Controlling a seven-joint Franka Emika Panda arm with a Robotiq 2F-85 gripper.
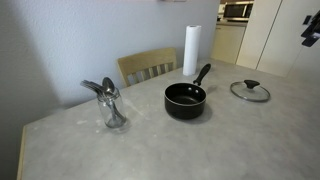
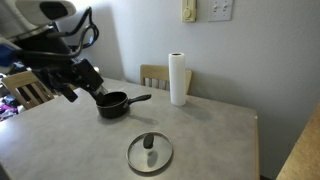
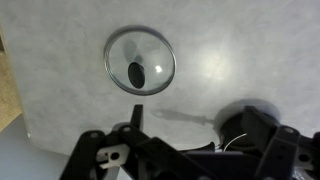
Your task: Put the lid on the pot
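Lid (image 1: 250, 91) lies flat on the counter (image 1: 90, 150), knob up, glass w/ metal rim, not on the pot. Pot (image 1: 185, 100) is black, upright and open, w/ its long handle angled up and away twd the paper towel roll (image 1: 192, 50). Lid and pot are apart, w/ bare counter btwn them; same in both exterior views.

Wrist view looks down on the lid w/ its dark knob near centre. The pot is only a dark blur at lower right.

Claw (image 3: 150, 150) fills the bottom of the wrist view as dark, blurred hardware. The jaws are spread fully open. Nothing seen in its grip, and it's clear of the lid.

In an exterior view the arm (image 2: 55, 55) hangs over the counter edge beside the pot, above the surface, w/ the lid nearer the camera. Claw detail is too dark there.

Other stuff:
- Clear glass jar (image 1: 113, 112) w/ spoons sticking out, on the far side of the pot from the lid.
- Wooden chair (image 1: 148, 67) behind the counter, next to the roll.
- Roll stands upright near the counter's back edge.
- Wall plates (image 2: 187, 12) above the roll.
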